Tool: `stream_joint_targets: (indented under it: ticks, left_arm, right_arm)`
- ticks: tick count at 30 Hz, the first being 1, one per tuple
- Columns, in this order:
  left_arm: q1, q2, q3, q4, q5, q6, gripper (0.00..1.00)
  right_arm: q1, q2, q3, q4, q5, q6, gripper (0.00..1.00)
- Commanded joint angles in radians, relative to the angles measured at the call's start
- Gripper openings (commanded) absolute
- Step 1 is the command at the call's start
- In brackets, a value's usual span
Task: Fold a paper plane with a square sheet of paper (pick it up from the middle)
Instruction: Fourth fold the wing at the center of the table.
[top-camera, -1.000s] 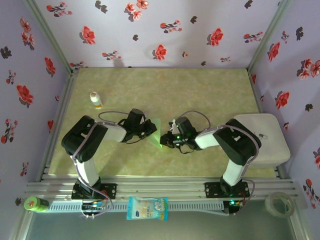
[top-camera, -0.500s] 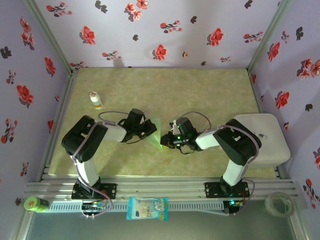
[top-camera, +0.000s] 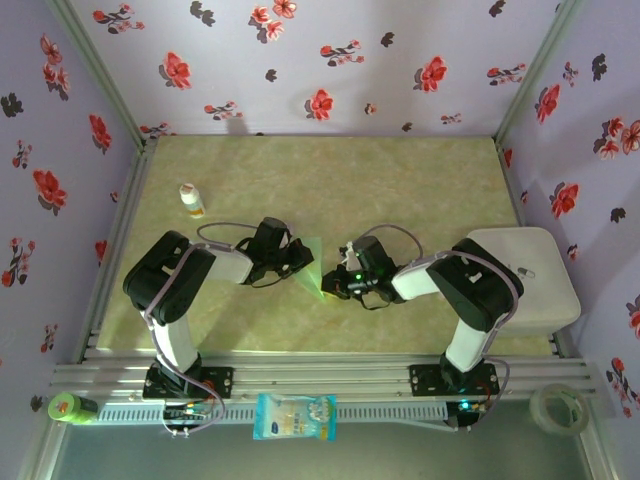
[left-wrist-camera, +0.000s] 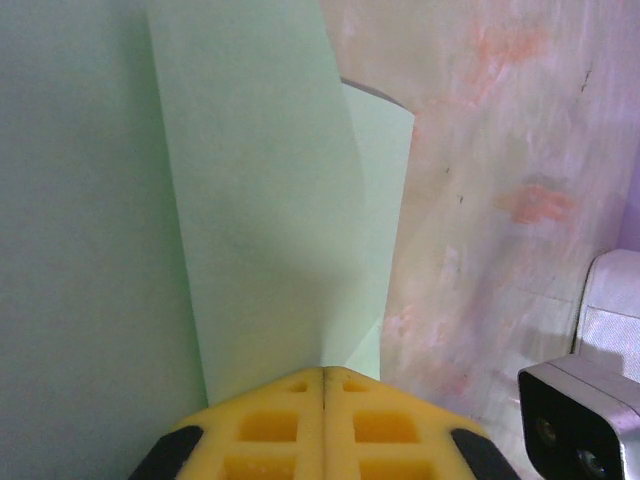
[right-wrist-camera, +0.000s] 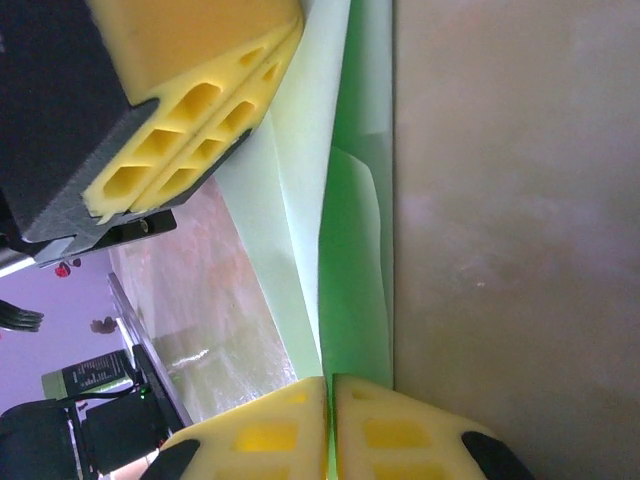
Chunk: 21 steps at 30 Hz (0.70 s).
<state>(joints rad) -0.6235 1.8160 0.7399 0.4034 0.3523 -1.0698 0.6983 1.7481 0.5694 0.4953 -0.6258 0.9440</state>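
Top external view: both arms are bent low over the tabletop (top-camera: 420, 180), each elbow out to its own side and each forearm running inward. The wrists face each other near the middle of the table, toward its near half. The left gripper (top-camera: 303, 260) points right and the right gripper (top-camera: 333, 285) points left, slightly nearer the bases. Between them lies the mint-green paper sheet (top-camera: 315, 262), showing as a narrow triangular sliver that tapers toward the near edge.

In the left wrist view, the left gripper's yellow foam pads are pressed flat together, with only a thin seam between them. The paper's folded layers pass beneath the pads, and the gripper is pressing on the sheet. From there the paper rises in overlapping panels, one flap curling away from the table.

From the right wrist view, the right gripper's pads also meet tip to tip. A paper edge runs straight down into their seam, so this gripper is pinching the sheet. The sheet stands on edge here, with a brighter green inner fold and a small bent flap beside it. The left gripper's closed pads sit at the sheet's far end, touching it.

A small white bottle (top-camera: 191, 200) stands well apart at far left. A white box (top-camera: 540, 290) sits at the right edge, behind the right arm's elbow. A white-and-blue packet (top-camera: 294, 415) lies on the front rail.
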Motion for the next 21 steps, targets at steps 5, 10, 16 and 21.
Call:
stream_joint_targets:
  ticks: [5,10,16,21]
  left_arm:
    - [0.007,0.038,-0.001,-0.054,-0.012,0.014,0.05]
    - [0.006,0.038,-0.001,-0.054,-0.014,0.013,0.05]
    - [0.006,0.038,-0.002,-0.052,-0.013,0.012,0.05]
    - [0.006,0.04,-0.003,-0.049,-0.013,0.01,0.05]
  right_arm:
    - [0.007,-0.005,-0.043,-0.137,-0.052,0.003,0.06]
    - [0.007,-0.001,-0.037,-0.162,-0.054,-0.011,0.08]
    - [0.007,-0.035,-0.036,-0.196,-0.055,-0.026,0.11]
    - [0.009,-0.037,-0.028,-0.238,-0.048,-0.051,0.09]
